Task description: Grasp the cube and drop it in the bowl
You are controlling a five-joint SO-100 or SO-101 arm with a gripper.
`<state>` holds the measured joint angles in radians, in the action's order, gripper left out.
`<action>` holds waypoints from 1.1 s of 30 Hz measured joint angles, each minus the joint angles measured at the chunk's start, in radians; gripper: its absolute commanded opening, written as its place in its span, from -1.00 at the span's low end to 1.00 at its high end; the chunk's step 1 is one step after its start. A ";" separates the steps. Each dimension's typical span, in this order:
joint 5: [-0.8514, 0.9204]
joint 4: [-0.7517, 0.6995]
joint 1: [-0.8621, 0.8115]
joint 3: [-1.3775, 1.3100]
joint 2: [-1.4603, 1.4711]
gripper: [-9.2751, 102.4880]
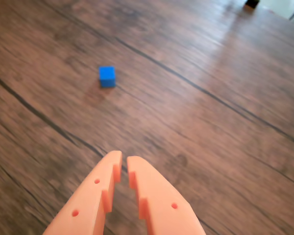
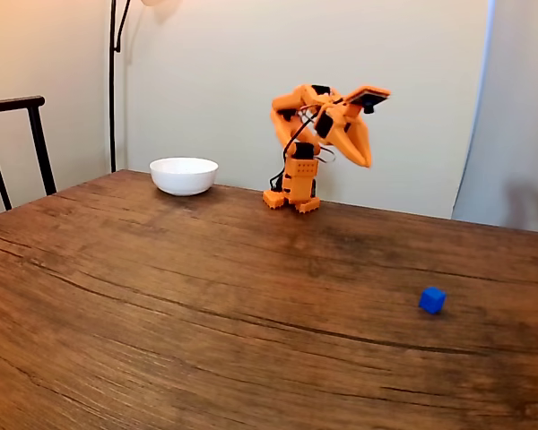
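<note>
Cube (image 2: 432,300) looks like an easy grab honestly: tiny, solid, plain flat faces, so my guess is it's stiff and nearly weightless. It sits alone on the wooden tabletop (image 2: 161,305), well apart from the arm's base and far across from the white bowl (image 2: 184,175) in the fixed view. In the wrist view the cube (image 1: 107,76) is ahead of the tool (image 1: 124,164) and a bit to the left, nowhere near touching. The tool holds nothing, its jaws only a narrow slit apart, so I'd say it needs to open wider first. Best bet is pinching two opposite flat faces squarely; something that light could skid or pop out if caught on a corner.
</note>
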<state>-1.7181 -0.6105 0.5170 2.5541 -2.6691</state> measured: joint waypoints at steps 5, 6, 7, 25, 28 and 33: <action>0.000 0.100 0.029 -0.104 0.256 -0.83; 0.000 0.127 0.032 -0.117 0.298 -0.83; 0.000 0.153 0.032 -0.124 0.333 -0.83; -0.003 0.523 0.110 -0.268 0.808 -0.82; -0.002 0.595 0.101 -0.301 0.907 -0.82; -0.002 0.718 0.124 -0.350 1.058 -0.82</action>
<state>-1.7196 0.1074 0.6412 2.2043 -1.6107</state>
